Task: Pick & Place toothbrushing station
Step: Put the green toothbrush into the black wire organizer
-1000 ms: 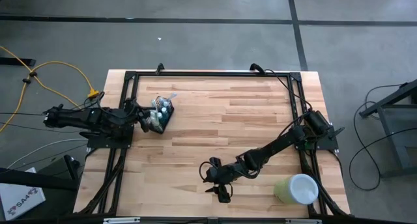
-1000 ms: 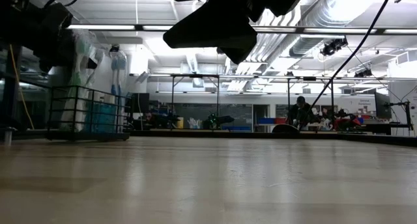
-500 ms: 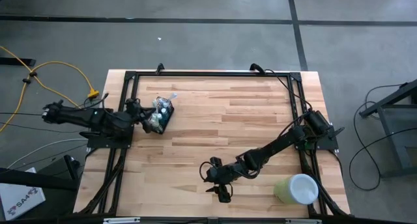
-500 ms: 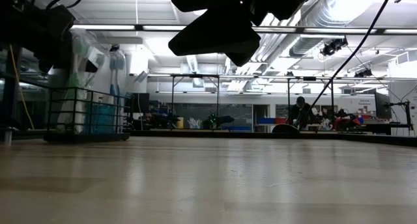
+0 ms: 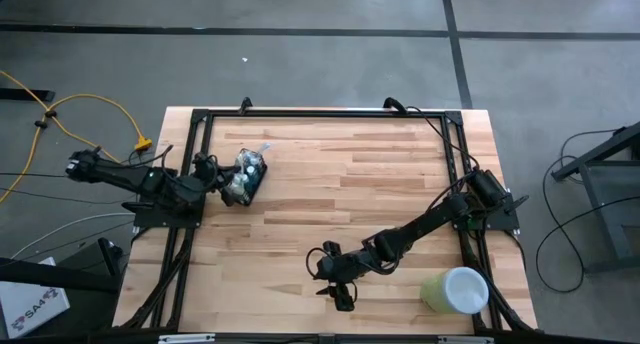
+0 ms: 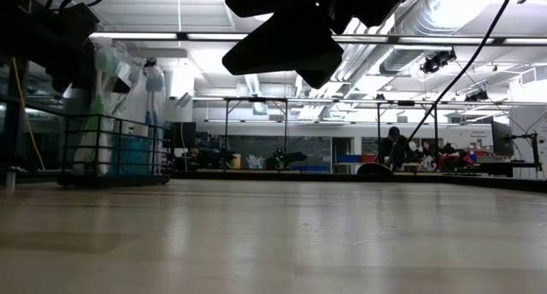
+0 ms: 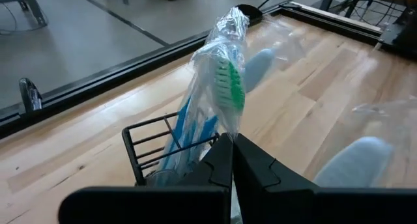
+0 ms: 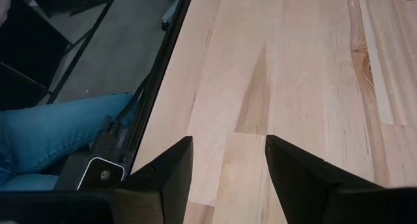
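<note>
Left gripper (image 5: pixel 222 181) at table's left edge, arm stretched low, fingers pressed together. Right gripper (image 5: pixel 343 297) near front edge, arm extended, fingers half open.

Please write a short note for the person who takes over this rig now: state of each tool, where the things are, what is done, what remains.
Left tool: shut, at the black wire-mesh holder near the table's far left; whether it grips the rim or a wrapped toothbrush is unclear.
Right tool: open and empty, hanging over bare wood at the near middle.
Holder stands on the table with wrapped brushes inside. Pale green cup lies at the near right corner.
Done: left tool has reached the holder.
Left: lift it and place it; the target is not evident.
</note>
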